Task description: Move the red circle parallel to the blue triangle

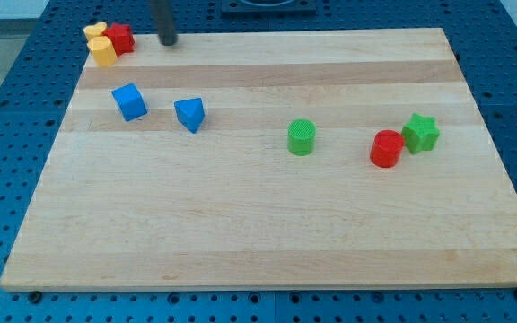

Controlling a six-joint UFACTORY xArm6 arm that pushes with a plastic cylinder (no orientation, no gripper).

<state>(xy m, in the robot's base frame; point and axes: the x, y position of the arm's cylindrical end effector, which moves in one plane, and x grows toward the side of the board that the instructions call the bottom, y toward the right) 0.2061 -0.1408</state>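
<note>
Red circle point(386, 149) sits on the right side of the surface point(267, 233), touching the green star point(421, 133), which lies just to its right and a little farther back. You'll find the blue triangle point(189, 114) well apart from it, left of centre, with a blue cube point(129, 101) near it on its left and slightly farther away. Between the triangle and the red circle stands a green cylinder point(302, 137), apart from both (closer to the red circle than to the triangle).

At the far left corner you have a tight cluster: a yellow block point(103, 50), a second yellow block point(95, 30) just behind it whose shape can't be made out, and a red block point(120, 39) touching them on the right.

Your rod comes down from the far edge, and my tip point(167, 41) rests at the far side of the surface, just right of that red block and apart from it. It touches no block. This arm carries no fingers, so nothing is held.
</note>
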